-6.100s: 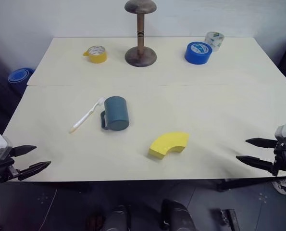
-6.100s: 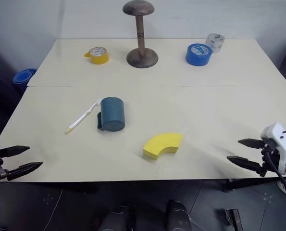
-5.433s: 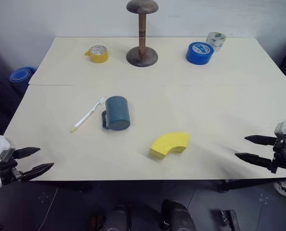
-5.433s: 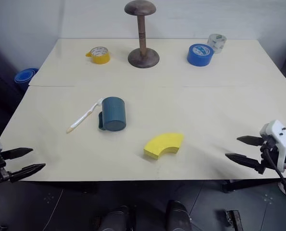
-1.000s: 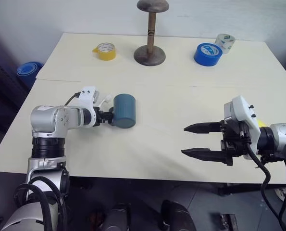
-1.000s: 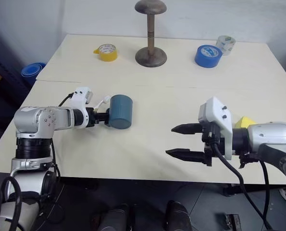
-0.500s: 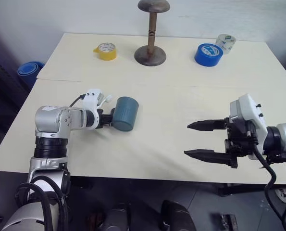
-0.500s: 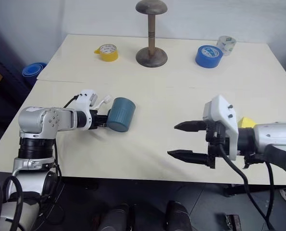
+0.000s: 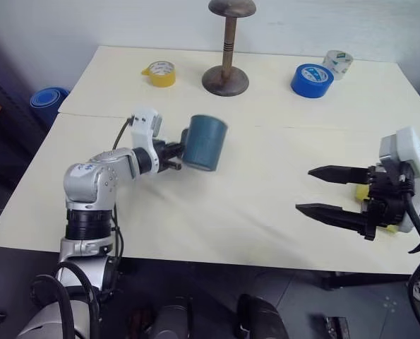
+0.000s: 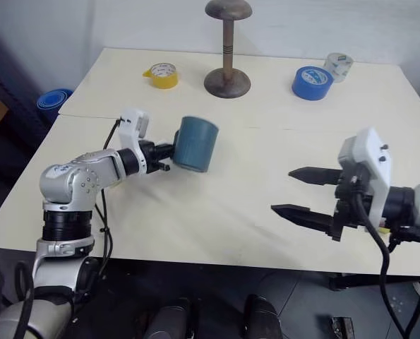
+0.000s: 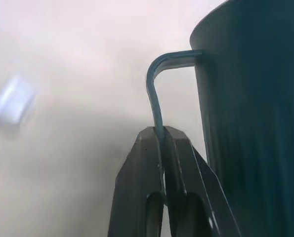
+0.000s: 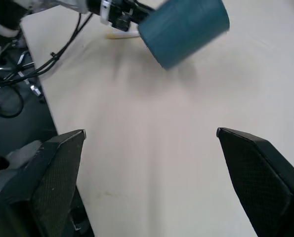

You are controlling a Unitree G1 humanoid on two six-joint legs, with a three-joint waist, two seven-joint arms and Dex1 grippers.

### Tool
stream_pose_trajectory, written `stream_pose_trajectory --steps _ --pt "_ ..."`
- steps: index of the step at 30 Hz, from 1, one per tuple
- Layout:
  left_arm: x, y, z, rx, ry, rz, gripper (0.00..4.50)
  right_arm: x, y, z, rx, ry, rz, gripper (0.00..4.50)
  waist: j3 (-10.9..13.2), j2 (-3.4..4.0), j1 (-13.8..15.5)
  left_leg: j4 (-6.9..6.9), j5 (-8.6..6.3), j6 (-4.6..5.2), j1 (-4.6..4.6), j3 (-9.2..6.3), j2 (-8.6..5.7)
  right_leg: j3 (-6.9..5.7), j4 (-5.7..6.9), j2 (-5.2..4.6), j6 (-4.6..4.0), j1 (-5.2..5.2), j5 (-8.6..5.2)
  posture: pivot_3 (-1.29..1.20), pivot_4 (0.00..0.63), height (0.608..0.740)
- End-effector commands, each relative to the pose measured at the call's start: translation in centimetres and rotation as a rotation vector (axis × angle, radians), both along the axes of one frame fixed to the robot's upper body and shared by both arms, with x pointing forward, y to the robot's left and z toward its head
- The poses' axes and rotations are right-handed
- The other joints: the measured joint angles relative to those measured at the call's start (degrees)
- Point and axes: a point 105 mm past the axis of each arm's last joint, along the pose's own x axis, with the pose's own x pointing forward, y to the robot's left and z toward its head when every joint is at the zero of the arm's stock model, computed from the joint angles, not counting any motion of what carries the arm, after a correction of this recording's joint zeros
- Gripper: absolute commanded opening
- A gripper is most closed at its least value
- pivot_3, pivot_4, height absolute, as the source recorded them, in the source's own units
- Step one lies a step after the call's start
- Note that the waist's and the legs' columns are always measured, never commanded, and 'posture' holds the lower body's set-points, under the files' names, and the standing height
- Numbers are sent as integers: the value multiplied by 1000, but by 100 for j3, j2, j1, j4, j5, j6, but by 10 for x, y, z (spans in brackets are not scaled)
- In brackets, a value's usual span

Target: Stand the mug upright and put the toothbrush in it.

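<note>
Head views, mug: the dark teal-blue cylindrical mug (image 9: 205, 143) hangs tilted above the pale cream table (image 9: 266, 183), its body lying over toward the right
Head views, left gripper: the left gripper (image 9: 177, 153) has its two black fingers pressed together on the mug's thin side handle
Head views, right gripper: the right gripper (image 9: 324, 192) hovers over the table's near right part, fingers spread wide and holding nothing, well apart from the mug
Head views, clutter: a yellow foam block (image 9: 363, 192) peeks out behind the right gripper
Left wrist view, grip: the fingers (image 11: 151, 163) pinch the curved handle (image 11: 154, 91), the mug wall just beside them
Left wrist view, toothbrush: a blurred white shape, likely the slim white plastic toothbrush (image 11: 8, 101), lies on the table
Right wrist view: the mug hangs over the table with the left gripper clamped to it; a pale sliver beside them is probably the toothbrush
Progress: mug is gripped and raised, not yet stood upright
Left to do: set the mug on its base, release, then pick up the toothbrush and drop it in
</note>
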Motion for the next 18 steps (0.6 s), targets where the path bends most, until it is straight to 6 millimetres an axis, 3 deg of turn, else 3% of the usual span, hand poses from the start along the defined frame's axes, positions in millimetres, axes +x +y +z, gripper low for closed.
stream_pose_trajectory --steps 1,5,11,18 --pt "-10 -16 14 -1 -224 -21 0 2 -8 7 22 -76 -83 4433 0 0 0 -1 0 0 1 1 0 0 -2 0 0 0 0 0 150 740" --pt "-14 -36 0 99 -448 20 0 11 -15 5 78 -97 -186 4433 0 0 -2 3 0 1 5 14 -1 9 -6 0 -1 3 1 0 150 740" --pt "-14 -62 -27 215 -623 58 0 13 -15 1 123 -90 -241 4433 0 0 3 4 -1 5 4 13 -1 8 -8 0 -4 2 2 0 150 740" --pt "-13 -75 -54 235 -633 54 0 12 -18 -4 128 -78 -275 4433 0 0 8 5 -3 10 -3 11 -1 5 -13 0 -3 1 2 0 150 740"
